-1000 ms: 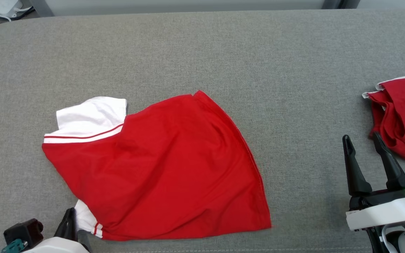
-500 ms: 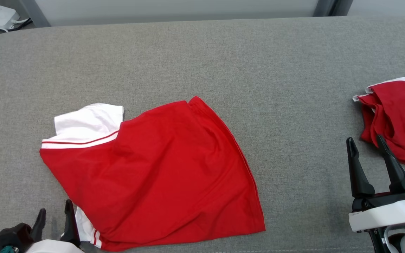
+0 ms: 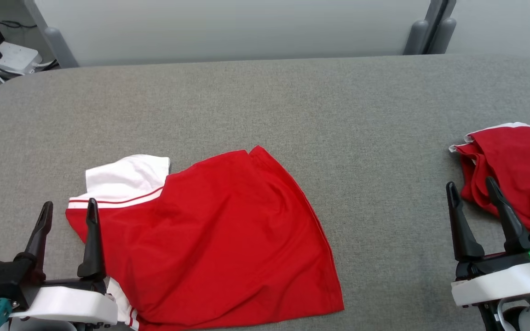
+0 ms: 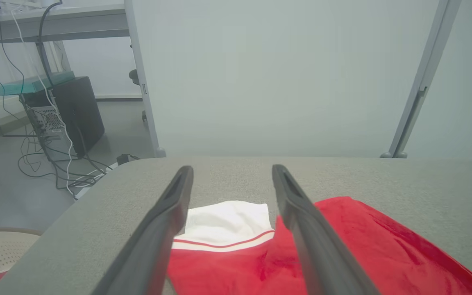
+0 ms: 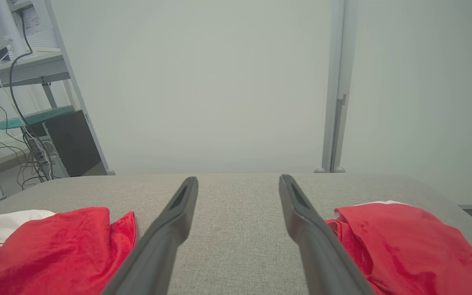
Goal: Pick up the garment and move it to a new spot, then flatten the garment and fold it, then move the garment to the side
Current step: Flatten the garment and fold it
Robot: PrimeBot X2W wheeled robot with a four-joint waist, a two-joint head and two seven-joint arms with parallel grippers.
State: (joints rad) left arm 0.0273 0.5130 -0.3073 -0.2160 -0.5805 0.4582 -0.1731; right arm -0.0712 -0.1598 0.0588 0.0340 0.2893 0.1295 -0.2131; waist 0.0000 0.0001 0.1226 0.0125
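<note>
The red garment (image 3: pixel 210 239) lies roughly folded left of centre on the grey desk (image 3: pixel 292 105), with the left hand (image 3: pixel 69 203) and right hand (image 3: pixel 470 184) both spread wide and empty, so folding seems partly done and moving it aside remains.

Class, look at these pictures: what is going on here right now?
A two-armed robot faces a red garment with white sleeves, lying folded on the grey table. The left pincer hovers open at its left edge; the right pincer is open beside a second red garment. Neither holds anything.
</note>
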